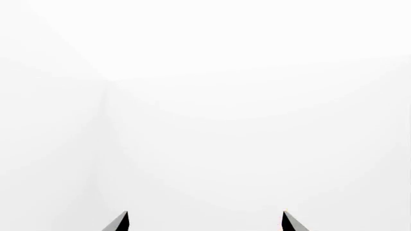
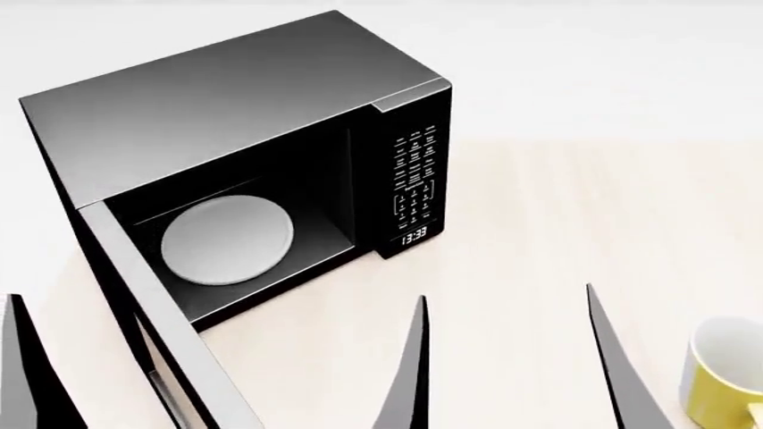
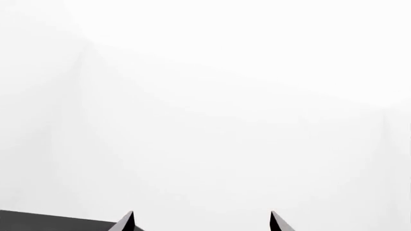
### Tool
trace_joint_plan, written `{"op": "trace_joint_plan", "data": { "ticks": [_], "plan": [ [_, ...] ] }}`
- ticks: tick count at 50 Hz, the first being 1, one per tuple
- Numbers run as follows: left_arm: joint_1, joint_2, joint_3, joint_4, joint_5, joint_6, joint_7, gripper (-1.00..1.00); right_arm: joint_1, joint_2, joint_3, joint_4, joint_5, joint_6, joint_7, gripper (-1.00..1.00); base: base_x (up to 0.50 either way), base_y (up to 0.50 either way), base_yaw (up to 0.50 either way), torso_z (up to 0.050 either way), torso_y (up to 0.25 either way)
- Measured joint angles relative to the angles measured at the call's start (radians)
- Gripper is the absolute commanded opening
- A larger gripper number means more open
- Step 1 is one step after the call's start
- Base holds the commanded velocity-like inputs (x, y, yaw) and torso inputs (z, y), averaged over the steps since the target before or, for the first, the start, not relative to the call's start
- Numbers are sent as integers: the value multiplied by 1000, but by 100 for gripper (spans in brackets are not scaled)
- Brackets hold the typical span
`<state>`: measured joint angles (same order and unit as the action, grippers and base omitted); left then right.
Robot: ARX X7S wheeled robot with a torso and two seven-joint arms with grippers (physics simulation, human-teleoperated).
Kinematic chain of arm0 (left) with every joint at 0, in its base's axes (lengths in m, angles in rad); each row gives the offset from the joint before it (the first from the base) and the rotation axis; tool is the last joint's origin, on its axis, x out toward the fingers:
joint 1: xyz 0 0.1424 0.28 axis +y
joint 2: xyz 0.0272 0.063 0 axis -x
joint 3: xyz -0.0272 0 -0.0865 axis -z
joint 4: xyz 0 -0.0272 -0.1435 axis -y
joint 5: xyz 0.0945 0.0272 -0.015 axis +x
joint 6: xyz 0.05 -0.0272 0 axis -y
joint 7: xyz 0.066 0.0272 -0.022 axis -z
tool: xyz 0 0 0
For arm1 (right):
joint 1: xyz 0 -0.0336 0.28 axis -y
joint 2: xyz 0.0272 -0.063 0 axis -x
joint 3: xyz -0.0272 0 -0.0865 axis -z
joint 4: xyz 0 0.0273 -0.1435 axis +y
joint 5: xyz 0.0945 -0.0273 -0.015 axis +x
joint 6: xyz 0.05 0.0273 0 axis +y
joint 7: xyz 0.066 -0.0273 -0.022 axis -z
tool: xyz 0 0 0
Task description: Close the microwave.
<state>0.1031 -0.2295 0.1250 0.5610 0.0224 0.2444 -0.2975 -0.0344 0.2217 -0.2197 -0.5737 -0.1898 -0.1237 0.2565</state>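
Note:
The microwave [image 2: 227, 98] is a large black box on the pale wooden table, at the left of the head view. Its door [image 2: 149, 304] stands wide open, swung out toward me, edge-on. Inside lies the white round turntable plate [image 2: 227, 241]. The keypad [image 2: 415, 174] and clock display [image 2: 414, 237] face right of the opening. My right gripper [image 2: 506, 295] is open and empty, in front of the microwave's right side. One finger [image 2: 18, 357] of my left gripper shows left of the door. Both wrist views show open, empty grippers, left [image 1: 205, 211] and right [image 3: 201, 211], against white.
A yellow mug [image 2: 725, 375] with a white inside stands on the table [image 2: 573, 223] at the lower right, just right of my right gripper. A dark surface edge [image 3: 45, 221] shows low in the right wrist view.

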Motion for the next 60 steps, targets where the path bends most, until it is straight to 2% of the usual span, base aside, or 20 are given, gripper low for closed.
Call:
{"op": "trace_joint_plan", "data": {
  "ticks": [8, 19, 25, 36, 43, 49, 55, 60],
  "plan": [
    [1, -5, 5, 0, -2, 0, -4, 100, -2, 4, -6, 1, -9, -6, 8, 100, 486, 0, 0, 0, 0],
    [0, -27, 4, 8, -62, -36, 10, 100, -8, 6, -6, 1, 1, -24, 26, 100, 0, 0, 0, 0, 0],
    [-2, -89, -43, 37, -144, -99, 34, 100, -7, 9, -3, 5, 6, -30, 35, 100, 0, 0, 0, 0, 0],
    [-21, -255, -211, 129, -319, -221, 75, 100, -2, 14, 0, 22, 12, -38, 48, 100, 0, 0, 0, 0, 0],
    [1, -376, -322, 159, -473, -247, 169, 100, 0, 16, -4, 32, 12, -41, 54, 100, 0, 0, 0, 0, 0],
    [64, -480, -417, 170, -603, -245, 301, 100, 0, 18, -10, 40, 10, -44, 59, 100, 0, 0, 0, 0, 0],
    [127, -559, -421, 134, -623, -223, 469, 100, -2, 20, -16, 44, 8, -46, 62, 100, 0, 0, 0, 0, 0],
    [130, -597, -376, 79, -609, -217, 569, 100, -5, 22, -23, 46, 6, -46, 64, 100, 0, 0, 0, 0, 0]
  ]
}}
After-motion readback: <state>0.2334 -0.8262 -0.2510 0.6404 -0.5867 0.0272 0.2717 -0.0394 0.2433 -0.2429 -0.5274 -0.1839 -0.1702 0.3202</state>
